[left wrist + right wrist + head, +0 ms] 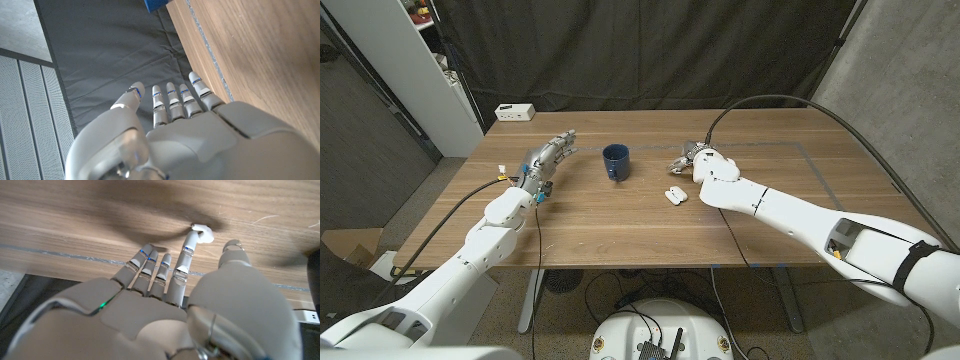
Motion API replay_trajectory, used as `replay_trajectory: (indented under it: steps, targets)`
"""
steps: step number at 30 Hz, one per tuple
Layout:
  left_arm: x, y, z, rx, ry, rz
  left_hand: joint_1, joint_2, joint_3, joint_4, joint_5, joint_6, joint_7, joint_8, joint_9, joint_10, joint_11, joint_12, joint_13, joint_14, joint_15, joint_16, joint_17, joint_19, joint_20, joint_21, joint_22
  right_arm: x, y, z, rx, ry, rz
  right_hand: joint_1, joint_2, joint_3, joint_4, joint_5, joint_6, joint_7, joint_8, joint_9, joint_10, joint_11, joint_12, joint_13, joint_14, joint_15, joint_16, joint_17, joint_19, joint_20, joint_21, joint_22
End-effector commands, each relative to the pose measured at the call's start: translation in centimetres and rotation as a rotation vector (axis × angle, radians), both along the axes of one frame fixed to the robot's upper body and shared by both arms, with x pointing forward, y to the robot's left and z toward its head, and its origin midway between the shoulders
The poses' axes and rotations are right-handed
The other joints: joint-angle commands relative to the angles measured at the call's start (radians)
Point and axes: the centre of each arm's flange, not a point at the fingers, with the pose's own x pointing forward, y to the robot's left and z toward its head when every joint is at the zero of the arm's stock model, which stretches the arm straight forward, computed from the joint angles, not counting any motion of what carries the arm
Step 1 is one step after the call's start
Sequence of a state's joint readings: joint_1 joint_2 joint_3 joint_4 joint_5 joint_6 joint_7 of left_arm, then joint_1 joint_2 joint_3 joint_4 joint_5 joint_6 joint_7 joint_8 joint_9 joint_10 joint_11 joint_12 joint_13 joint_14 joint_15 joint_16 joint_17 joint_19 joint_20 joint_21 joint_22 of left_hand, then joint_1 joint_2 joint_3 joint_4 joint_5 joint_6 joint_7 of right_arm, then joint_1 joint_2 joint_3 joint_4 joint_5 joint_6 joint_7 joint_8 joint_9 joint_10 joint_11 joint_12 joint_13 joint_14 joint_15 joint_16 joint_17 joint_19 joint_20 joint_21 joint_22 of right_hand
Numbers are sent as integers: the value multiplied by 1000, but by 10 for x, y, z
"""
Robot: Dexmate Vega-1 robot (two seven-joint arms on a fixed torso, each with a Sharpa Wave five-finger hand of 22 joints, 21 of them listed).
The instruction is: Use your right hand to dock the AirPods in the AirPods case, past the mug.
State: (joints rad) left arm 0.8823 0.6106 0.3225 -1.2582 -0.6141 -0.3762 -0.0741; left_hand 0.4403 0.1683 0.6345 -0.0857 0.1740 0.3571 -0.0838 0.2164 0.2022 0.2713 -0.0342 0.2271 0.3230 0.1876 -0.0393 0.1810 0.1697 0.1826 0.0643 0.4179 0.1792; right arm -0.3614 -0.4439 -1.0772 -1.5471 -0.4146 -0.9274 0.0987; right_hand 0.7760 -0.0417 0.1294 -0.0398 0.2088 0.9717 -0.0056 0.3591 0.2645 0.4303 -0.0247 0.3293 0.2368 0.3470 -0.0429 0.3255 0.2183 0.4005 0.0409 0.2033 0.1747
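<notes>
The right hand (692,160) is placed at the middle of the wooden table (620,225), just right of the dark blue ceramic mug (615,161). In the right wrist view a small white earbud (201,233) is seen at the tip of one extended finger (185,255), with the thumb (235,255) beside it; the earbud is probably pinched between them, though whether the thumb actually touches it cannot be made out. The remaining fingers are spread loosely, seemingly so that the bud's stem stays free for insertion.

In the head view a white rounded AirPods case (674,195) is seen lying on the table just in front of that hand, nearer the robot, with a second small white piece close beside it; whether this is an open lid or a loose earbud is too small to tell. The case itself is given by the head view, while the fingertip contact is given by the wrist view.

The left hand (548,160) is held left of the mug, empty, with fingers straight and slightly apart, evidently parked clear of the work. From the left wrist view (175,145) the fingers are seen reaching past the table edge.
</notes>
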Motion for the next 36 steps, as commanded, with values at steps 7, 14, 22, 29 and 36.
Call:
replay_trajectory:
  steps: [7,14,22,29,36]
  targets:
    - [3,6,1,3,13,5,11,1,-1,-6,7,6,0,-6,4,8,-4,6,-1,7,-15,5,4,5,2,-5,3,9,2,-6,16,37,-32,-12,4,-4,0,5,0,8,-8,-6,2,6,-5,0,9,-65,6,5,-7,6,-4,3]
    - [3,8,0,4,12,3,11,1,-1,-6,7,7,-1,-7,4,8,-2,6,-2,8,-15,5,4,5,2,-7,3,9,7,-9,23,29,-11,6,11,4,-12,6,6,4,-12,-12,12,1,-4,-1,18,-73,8,4,-12,8,-5,4]
    - [3,9,-2,2,19,6,11,1,-1,-6,7,7,0,-8,4,7,-1,6,-3,7,-16,5,4,5,3,-9,3,12,12,-16,21,50,-16,61,24,27,-46,9,25,-1,-16,-21,23,-4,-7,-3,28,-82,7,0,-5,-1,-2,4]
    - [5,10,-3,1,26,5,15,-1,-2,-11,8,6,0,-9,4,7,-3,6,-4,6,-16,4,3,4,2,-11,3,10,16,-28,1,129,-16,96,28,39,-72,6,23,-9,-27,-27,19,-6,-15,-4,16,-90,-1,-2,-19,1,-6,4]
    - [9,10,0,11,25,-3,18,-4,-5,-16,8,6,1,-10,4,6,-2,6,-5,4,-13,3,2,3,4,-13,3,7,19,-40,-6,171,-6,111,32,44,-83,1,0,-10,-44,-30,6,-13,-24,-5,5,-90,-7,-2,-32,4,-9,4]
